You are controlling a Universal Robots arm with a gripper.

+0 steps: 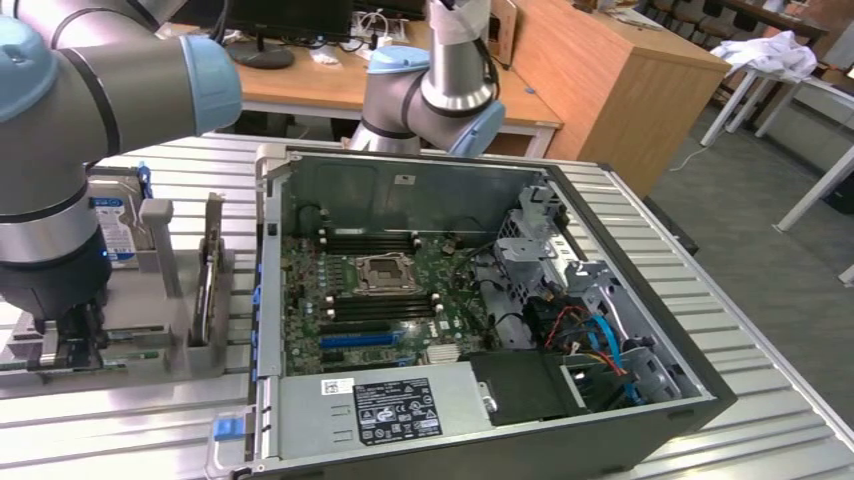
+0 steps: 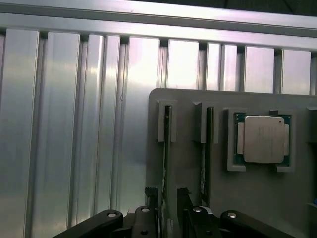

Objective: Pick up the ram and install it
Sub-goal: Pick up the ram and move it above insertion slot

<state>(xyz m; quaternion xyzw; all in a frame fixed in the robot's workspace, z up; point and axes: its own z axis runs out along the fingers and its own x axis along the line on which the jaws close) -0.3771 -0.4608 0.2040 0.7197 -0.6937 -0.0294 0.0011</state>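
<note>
- While I watch through the wrist view, the black pincer [image 2: 167, 201] stands open, one fingertip [image 2: 150, 194] on each side of the long, thin green ram stick [image 2: 166, 148].
- That ram stands on edge in a slot of the grey plastic holder [image 2: 188, 168] on the ribbed aluminium desk [image 2: 74, 124].
- A second green stick [image 2: 205, 148] fills the neighbouring slot, beside a square silver-capped processor [image 2: 263, 139].

Lab — opened computer case [image 1: 400, 185], office desks [image 1: 307, 90] behind.

Ribbed aluminium tabletop [image 1: 120, 425] carries open computer case [image 1: 641, 425] at centre, lying on side; grey parts holder [image 1: 140, 375] beside it, toward the exterior view's left.
</note>
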